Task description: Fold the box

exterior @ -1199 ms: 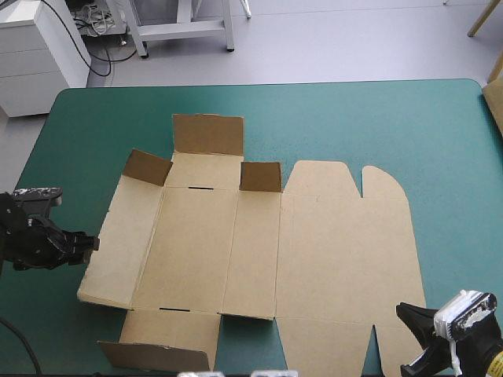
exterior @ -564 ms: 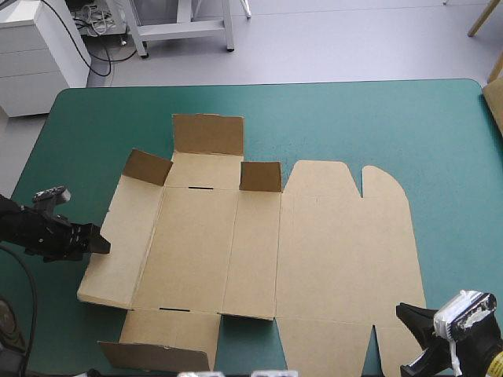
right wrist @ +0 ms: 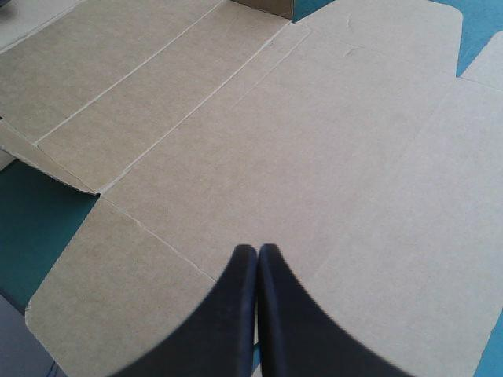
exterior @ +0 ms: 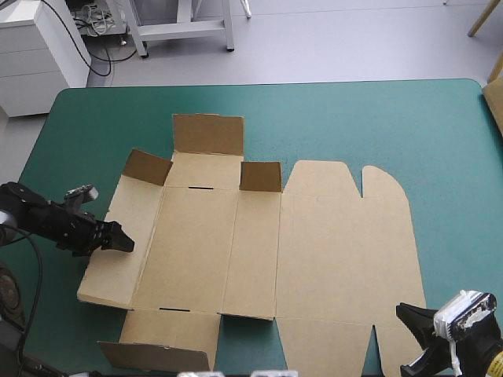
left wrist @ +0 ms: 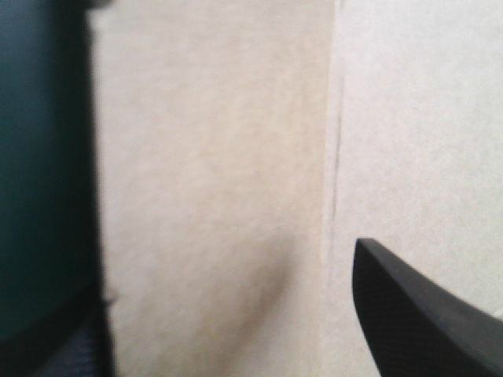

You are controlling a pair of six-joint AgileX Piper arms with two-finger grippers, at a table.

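Observation:
The brown box (exterior: 259,236) lies as a cut sheet on the teal-green cover, mostly flat. Two small flaps (exterior: 148,166) (exterior: 260,177) stand up at its far side, and a near-left flap (exterior: 153,355) is slightly lifted. My left gripper (exterior: 118,239) is at the outer edge of the sheet's left panel. In the left wrist view this gripper (left wrist: 224,275) is open, with the board (left wrist: 212,157) ahead between its fingers. My right gripper (exterior: 409,318) is held above the sheet's near right corner. Seen from its own wrist, the right gripper (right wrist: 257,250) is shut, over the board (right wrist: 314,157).
Bare teal-green cover (exterior: 354,118) stretches beyond the sheet toward the far edge and on the right. A strip of pale brown board (exterior: 494,98) shows at the table's right edge.
My left gripper has moved right, from off the sheet's left side to the edge of the left panel. The right arm and the box have not moved.

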